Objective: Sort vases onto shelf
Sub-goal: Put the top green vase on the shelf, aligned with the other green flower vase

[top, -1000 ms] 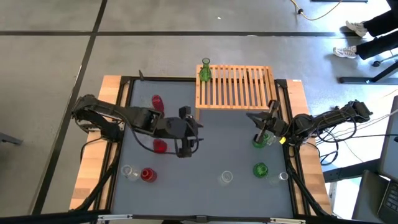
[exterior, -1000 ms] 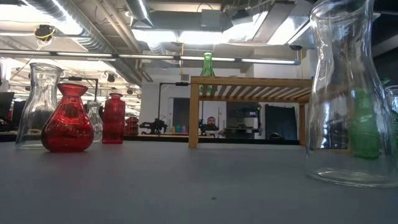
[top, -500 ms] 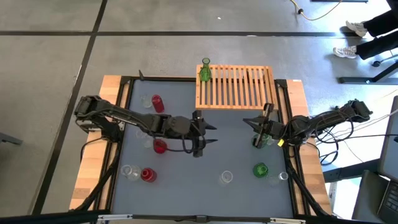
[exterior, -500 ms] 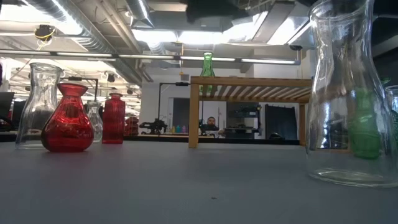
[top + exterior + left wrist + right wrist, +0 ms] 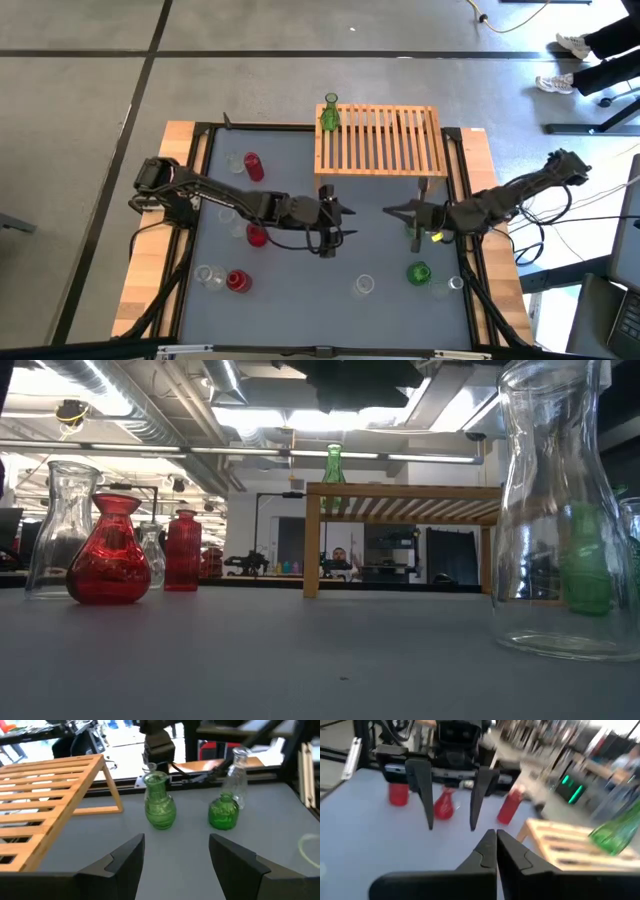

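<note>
Vases: 1 green on shelf (image 5: 380,140) (corner) | left gripper (image 5: 338,222) jaws apart | right gripper (image 5: 388,211) jaws together

The floor (image 5: 300,80) is grey concrete, crossed by dark seams. The table (image 5: 380,240) has a grey top with wooden side edges (image 5: 150,260). At the far right a person's shoes (image 5: 560,82) rest on the floor beside a dark chair base (image 5: 600,120). Beyond the table, ceiling lights (image 5: 300,418) glare among silver ducts (image 5: 130,405); a person (image 5: 341,557) sits far back, perhaps at a desk.
</note>
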Robot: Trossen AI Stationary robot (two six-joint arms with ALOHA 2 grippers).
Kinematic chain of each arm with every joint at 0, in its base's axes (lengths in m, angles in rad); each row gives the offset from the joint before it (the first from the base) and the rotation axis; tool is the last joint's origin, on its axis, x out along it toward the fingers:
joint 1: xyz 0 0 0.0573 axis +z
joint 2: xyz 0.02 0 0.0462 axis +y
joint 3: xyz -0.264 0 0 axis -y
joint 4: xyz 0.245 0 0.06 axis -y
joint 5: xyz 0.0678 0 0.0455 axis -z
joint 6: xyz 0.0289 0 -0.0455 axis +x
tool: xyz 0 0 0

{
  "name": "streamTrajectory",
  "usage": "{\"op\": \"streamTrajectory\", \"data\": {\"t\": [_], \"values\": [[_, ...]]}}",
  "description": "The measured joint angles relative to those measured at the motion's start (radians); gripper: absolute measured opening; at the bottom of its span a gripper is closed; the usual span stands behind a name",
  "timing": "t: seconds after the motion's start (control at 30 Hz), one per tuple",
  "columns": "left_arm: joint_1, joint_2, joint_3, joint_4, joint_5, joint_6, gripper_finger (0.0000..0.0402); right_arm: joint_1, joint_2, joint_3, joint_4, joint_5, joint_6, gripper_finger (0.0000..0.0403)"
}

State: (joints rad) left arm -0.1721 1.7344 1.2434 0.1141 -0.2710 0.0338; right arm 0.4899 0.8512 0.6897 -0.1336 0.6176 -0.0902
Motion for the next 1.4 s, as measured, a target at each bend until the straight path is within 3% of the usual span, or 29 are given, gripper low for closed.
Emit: {"op": "streamTrajectory", "data": {"t": [0.1, 0.27, 0.47, 0.73, 0.93, 1.2, 1.3, 1.4], "values": [[-0.02, 0.0, 0.0, -0.004, 0.038, 0.03, 0.0215, 0.02, 0.02, 0.086, -0.176, -0.008, 0.131, 0.0], [-0.044, -0.004, -0.026, 0.017, 0.192, 0.081, 0.0215, 0.027, 0.051, 0.207, -0.426, -0.035, 0.332, 0.0], [-0.055, -0.054, -0.147, 0.08, 0.214, 0.07, 0.0215, 0.027, 0.113, 0.328, -0.612, -0.09, 0.407, 0.0], [-0.067, -0.172, -0.488, 0.659, 0.236, 0.042, 0.0215, 0.021, 0.175, 0.443, -0.89, -0.058, 0.643, 0.0004], [-0.048, -0.186, -0.648, 0.957, 0.203, -0.008, 0.0215, -0.02, 0.178, 0.45, -1.085, -0.128, 0.845, 0.0055], [-0.039, -0.186, -0.665, 0.965, 0.146, -0.033, 0.0215, -0.087, 0.182, 0.444, -1.265, -0.459, 0.952, 0.0151], [-0.039, -0.186, -0.665, 0.965, 0.148, -0.033, 0.0215, -0.085, 0.182, 0.444, -1.286, -0.503, 0.952, 0.0169], [-0.039, -0.186, -0.665, 0.961, 0.149, -0.033, 0.0215, -0.084, 0.182, 0.444, -1.274, -0.483, 0.954, 0.0174]]}}
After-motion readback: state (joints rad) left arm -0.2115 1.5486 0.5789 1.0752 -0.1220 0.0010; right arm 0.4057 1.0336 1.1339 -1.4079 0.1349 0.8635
